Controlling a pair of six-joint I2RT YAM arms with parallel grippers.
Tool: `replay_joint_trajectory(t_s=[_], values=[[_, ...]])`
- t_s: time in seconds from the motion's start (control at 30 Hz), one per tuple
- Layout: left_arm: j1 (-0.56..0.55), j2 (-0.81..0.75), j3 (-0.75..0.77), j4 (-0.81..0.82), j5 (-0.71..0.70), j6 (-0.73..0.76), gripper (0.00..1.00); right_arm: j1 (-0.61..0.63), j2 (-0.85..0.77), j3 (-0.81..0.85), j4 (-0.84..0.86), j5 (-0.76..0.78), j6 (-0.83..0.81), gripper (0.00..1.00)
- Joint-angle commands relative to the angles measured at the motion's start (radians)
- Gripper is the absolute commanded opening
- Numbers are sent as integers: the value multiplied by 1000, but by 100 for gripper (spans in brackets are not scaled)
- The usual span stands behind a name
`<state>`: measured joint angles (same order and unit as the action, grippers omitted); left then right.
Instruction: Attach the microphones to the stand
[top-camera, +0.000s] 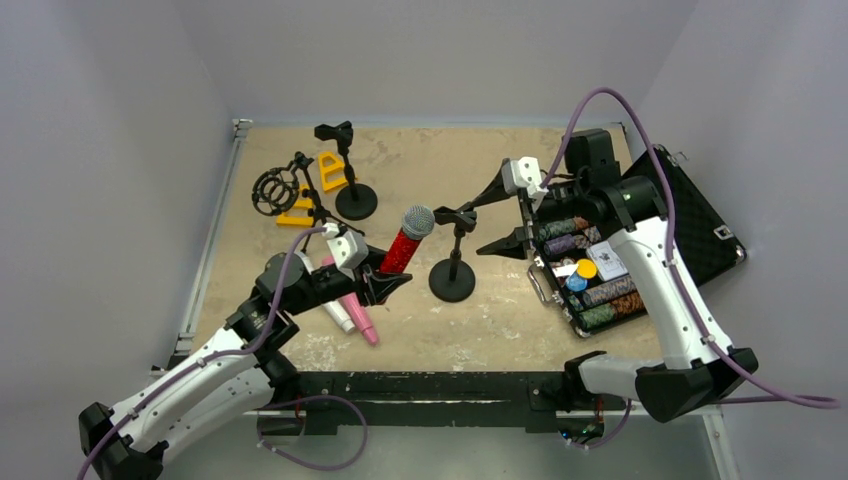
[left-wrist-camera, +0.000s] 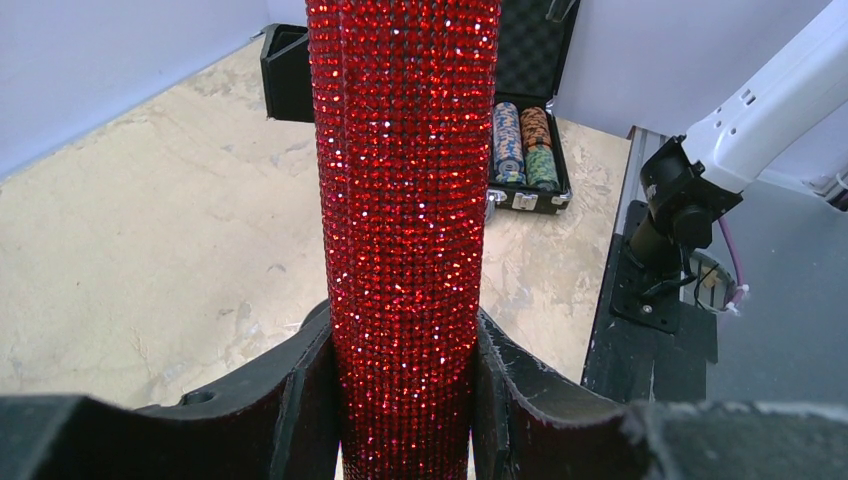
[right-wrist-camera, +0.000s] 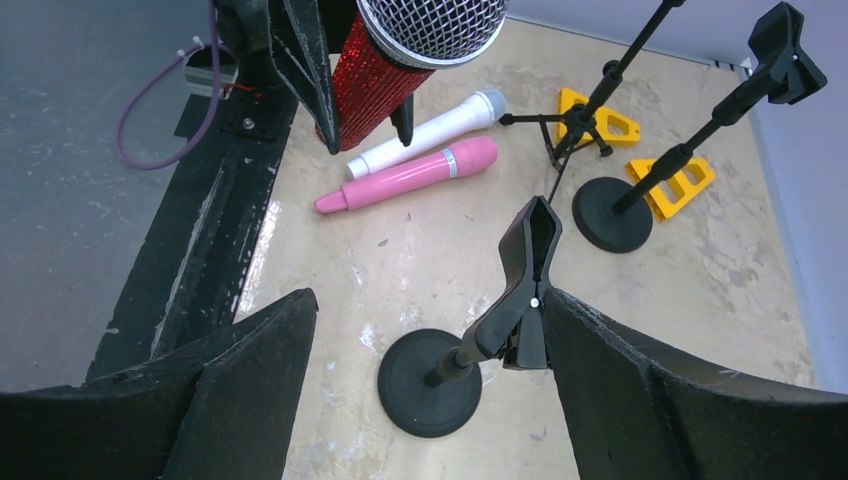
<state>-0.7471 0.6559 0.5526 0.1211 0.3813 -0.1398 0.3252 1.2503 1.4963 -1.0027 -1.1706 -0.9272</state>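
Mid-table, left of the round-base stand (top-camera: 453, 270): red microphone (top-camera: 403, 247) held off the table (top-camera: 500, 320), tilted, mesh head up and toward the stand's clip (right-wrist-camera: 527, 285), near it but apart

Grip: left pincer (left-wrist-camera: 405, 400) clamped on the lower barrel, one finger on each side, upper barrel free

Other side: right pincer (top-camera: 497, 220) spread wide, the clip between its fingers; whether a finger touches the clip I cannot tell

On the table: white microphone (right-wrist-camera: 425, 130) and pink microphone (right-wrist-camera: 405, 180) lying side by side just beside the left pincer, neither in a stand

Handling, my read: the red one is a rigid stick, probably top-heavy at the head. Its studded skin gives the fingers bite, so slip seems unlikely. The mesh could dent, so hold belongs on the barrel. The low grip suits, since the clip needs bare barrel above it. White and pink look smooth and likely to roll; take them mid-barrel
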Motion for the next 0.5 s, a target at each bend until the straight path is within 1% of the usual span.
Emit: replay_joint_trajectory(t_s=[0.0,0.47], values=[[3,2,-5,121,8,-10,0,-2,0,10,51,-11,18,86],[5,-9,-39,142,-15,-15,0,-2,11,3,68,-24,40,86]])
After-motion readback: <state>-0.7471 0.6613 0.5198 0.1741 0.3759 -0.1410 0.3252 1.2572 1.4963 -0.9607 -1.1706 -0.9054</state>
